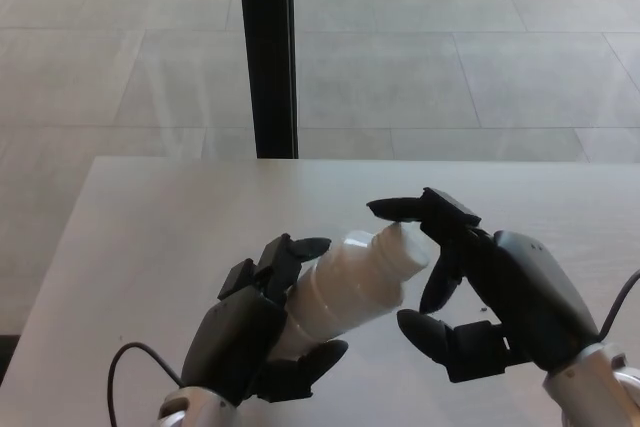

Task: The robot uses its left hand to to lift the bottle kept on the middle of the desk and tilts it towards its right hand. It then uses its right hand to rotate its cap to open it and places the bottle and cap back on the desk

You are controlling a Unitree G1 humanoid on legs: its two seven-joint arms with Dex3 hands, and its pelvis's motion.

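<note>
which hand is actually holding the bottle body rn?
The left hand: its fingers wrap the white bottle around the body. The right hand only has fingertips at the cap end, thumb spread apart below it.

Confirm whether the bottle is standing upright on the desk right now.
No: the white bottle is held off the desk in the left hand, tilted with its cap end toward the right hand.

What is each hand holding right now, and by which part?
The left hand holds the white bottle around its lower body, tilted toward the right. The right hand has fingertips at the cap end; a firm grip cannot be told.
</note>
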